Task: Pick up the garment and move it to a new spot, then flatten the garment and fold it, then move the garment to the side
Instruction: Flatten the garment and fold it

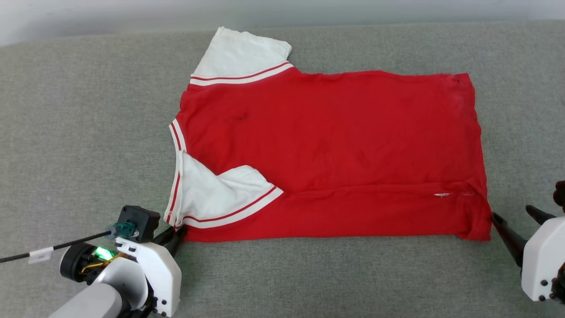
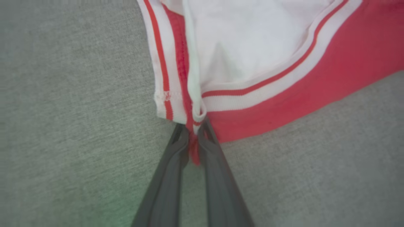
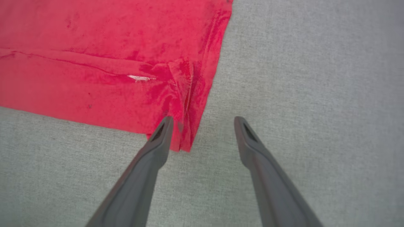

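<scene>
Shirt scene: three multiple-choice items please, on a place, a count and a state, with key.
1. Where on the shirt are the left fingers?
A. near corner by the folded sleeve
B. far hem corner
C. its middle

2. How many white sleeves show in the head view?
A. none
B. one
C. two

3. How do the right fingers stand?
A. shut on cloth
B. spread apart
C. shut, off the shirt

1 A: red cloth is pinched between them under the sleeve trim.
2 C: one lies flat, one folded onto the red.
3 B: a wide gap shows between the tips.
</scene>
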